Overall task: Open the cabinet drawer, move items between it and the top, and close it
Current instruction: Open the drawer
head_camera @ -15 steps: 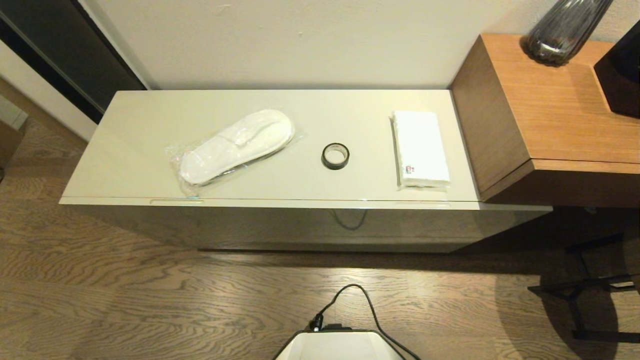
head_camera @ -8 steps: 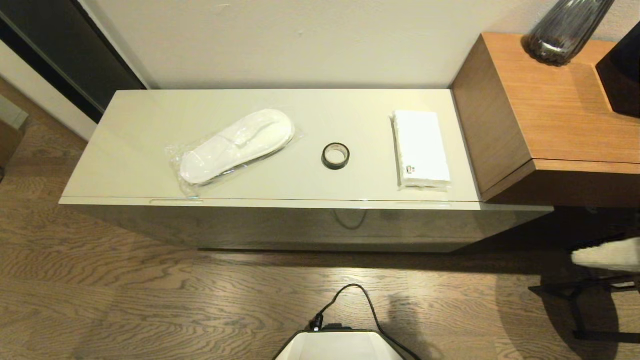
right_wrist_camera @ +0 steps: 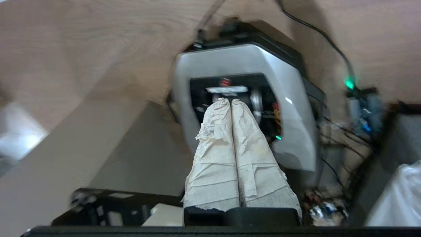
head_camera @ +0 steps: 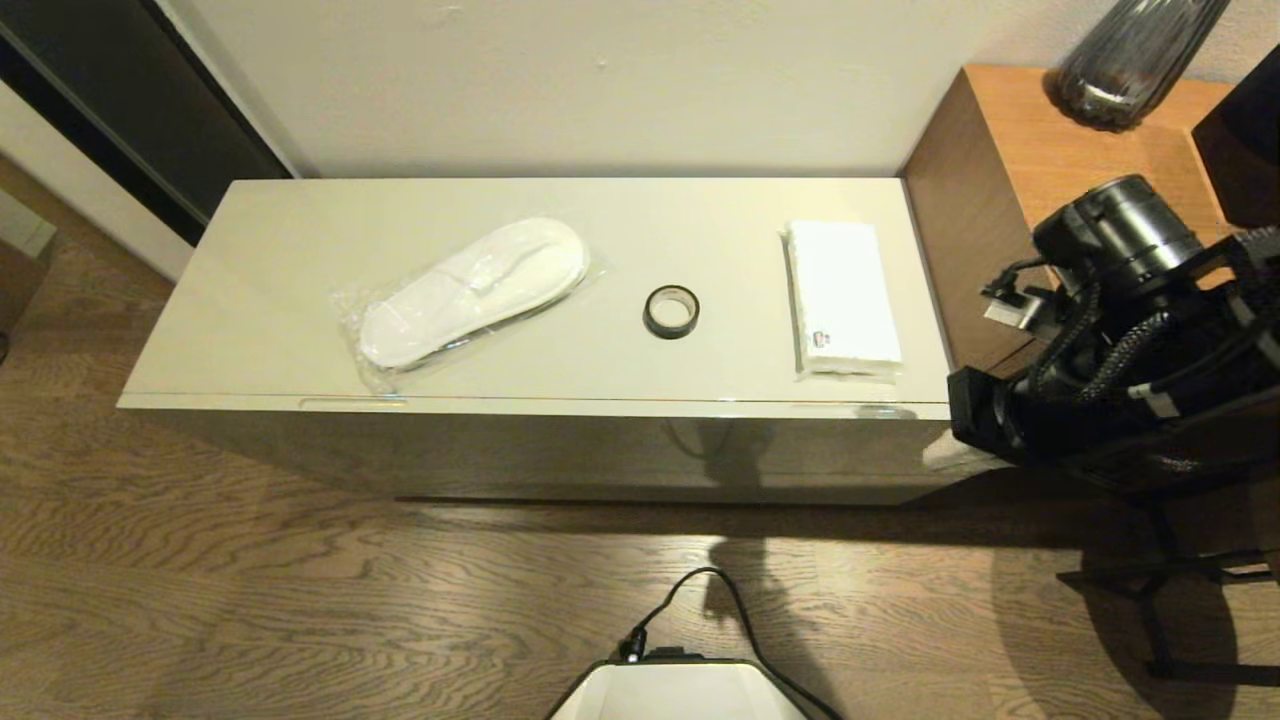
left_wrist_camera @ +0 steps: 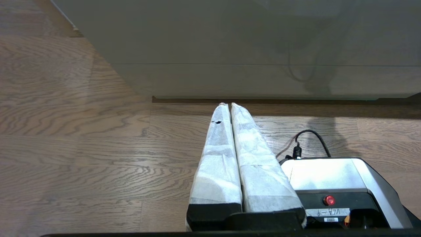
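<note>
Drawer shut, three items on the top, right arm at the cabinet's right end.

The cabinet drawer point(head_camera: 560, 450) sat closed under the top point(head_camera: 270, 260), which carried the bagged slippers point(head_camera: 470, 290), tape roll point(head_camera: 671, 311) and white packet point(head_camera: 840, 298). The right gripper point(right_wrist_camera: 231, 102) had its jaws pressed together, empty; the left gripper point(left_wrist_camera: 227, 106), jaws likewise closed, hung low over the floor point(left_wrist_camera: 75, 148) before the drawer front.

The drawer front point(head_camera: 560, 450) sits flush and shut. On the top point(head_camera: 260, 260) lie bagged white slippers point(head_camera: 472, 290) leftward, a black tape roll point(head_camera: 671, 311) mid, and a white packet point(head_camera: 840, 298) rightward.
</note>
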You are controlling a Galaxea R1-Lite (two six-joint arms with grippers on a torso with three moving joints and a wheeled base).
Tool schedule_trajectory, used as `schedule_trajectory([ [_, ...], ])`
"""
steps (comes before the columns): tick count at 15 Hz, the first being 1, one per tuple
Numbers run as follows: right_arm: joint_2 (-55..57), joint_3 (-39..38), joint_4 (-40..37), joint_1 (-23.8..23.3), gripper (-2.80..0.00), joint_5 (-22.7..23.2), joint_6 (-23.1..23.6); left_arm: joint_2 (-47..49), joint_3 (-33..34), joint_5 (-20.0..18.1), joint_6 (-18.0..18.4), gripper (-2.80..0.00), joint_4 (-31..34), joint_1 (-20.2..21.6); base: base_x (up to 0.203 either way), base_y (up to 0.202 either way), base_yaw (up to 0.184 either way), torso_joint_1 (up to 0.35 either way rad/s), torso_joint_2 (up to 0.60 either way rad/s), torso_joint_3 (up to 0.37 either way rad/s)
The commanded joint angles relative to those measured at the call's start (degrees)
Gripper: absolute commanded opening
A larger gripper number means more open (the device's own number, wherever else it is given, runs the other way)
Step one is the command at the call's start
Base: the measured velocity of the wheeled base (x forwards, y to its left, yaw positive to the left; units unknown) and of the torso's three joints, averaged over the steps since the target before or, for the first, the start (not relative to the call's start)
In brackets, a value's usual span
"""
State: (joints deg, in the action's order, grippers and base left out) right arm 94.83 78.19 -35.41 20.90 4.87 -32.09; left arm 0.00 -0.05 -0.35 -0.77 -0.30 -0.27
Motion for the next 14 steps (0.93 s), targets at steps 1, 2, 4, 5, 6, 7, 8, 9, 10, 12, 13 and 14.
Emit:
schedule_trajectory([
  [1, 3.0, 0.1, 0.2, 0.5, -2.8, -1.1, -0.9, 0.0, 0.0, 0.0, 0.0, -2.8, 0.0, 0.0, 0.0, 0.0, 0.0, 0.0, 0.0, 0.0],
  [2, 3.1, 0.2, 0.2, 0.8, -2.8, -1.2, -1.0, 0.0, 0.0, 0.0, 0.0, -2.8, 0.0, 0.0, 0.0, 0.0, 0.0, 0.0, 0.0, 0.0],
  [4, 3.2, 0.5, 0.4, 2.5, -2.8, -1.4, -1.4, 0.0, 0.0, 0.0, 0.0, -2.8, 0.0, 0.0, 0.0, 0.0, 0.0, 0.0, 0.0, 0.0],
  [5, 3.1, 0.5, 0.4, 2.6, -2.8, -1.4, -1.4, 0.0, 0.0, 0.0, 0.0, -2.8, 0.0, 0.0, 0.0, 0.0, 0.0, 0.0, 0.0, 0.0],
  [6, 2.9, 0.5, 0.4, 2.8, -2.8, -1.5, -1.4, 0.0, 0.0, 0.0, 0.0, -2.8, 0.0, 0.0, 0.0, 0.0, 0.0, 0.0, 0.0, 0.0],
  [7, 2.7, 0.5, 0.4, 3.1, -2.8, -1.6, -1.4, 0.0, 0.0, 0.0, 0.0, -2.8, 0.0, 0.0, 0.0, 0.0, 0.0, 0.0, 0.0, 0.0],
  [8, 2.5, 0.5, 0.4, 3.4, -2.8, -1.7, -1.3, 0.0, 0.0, 0.0, 0.0, -2.8, 0.0, 0.0, 0.0, 0.0, 0.0, 0.0, 0.0, 0.0],
  [9, 2.3, 0.5, 0.4, 3.7, -2.8, -1.9, -1.3, 0.0, 0.0, 0.0, 0.0, -2.8, 0.0, 0.0, 0.0, 0.0, 0.0, 0.0, 0.0, 0.0],
  [10, 2.0, 0.4, 0.4, 4.6, -2.8, -2.9, -1.2, 0.0, 0.0, 0.0, 0.0, -2.8, 0.0, 0.0, 0.0, 0.0, 0.0, 0.0, 0.0, 0.0],
  [12, 2.5, 0.3, 0.5, 5.8, -2.8, -4.7, -1.2, 0.0, 0.0, 0.0, 0.0, -2.8, 0.0, -0.1, 0.0, 0.0, 0.0, 0.0, 0.0, 0.0],
  [13, 3.2, 0.5, 0.6, 6.3, -2.8, -5.4, -1.1, 0.0, 0.0, 0.0, 0.0, -2.8, 0.0, 0.0, 0.0, 0.0, 0.0, 0.0, 0.0, 0.0],
  [14, 3.8, 0.5, 0.6, 6.5, -2.8, -5.8, -1.1, 0.0, 0.0, 0.0, 0.0, -2.8, 0.0, 0.0, 0.0, 0.0, 0.0, 0.0, 0.0, 0.0],
])
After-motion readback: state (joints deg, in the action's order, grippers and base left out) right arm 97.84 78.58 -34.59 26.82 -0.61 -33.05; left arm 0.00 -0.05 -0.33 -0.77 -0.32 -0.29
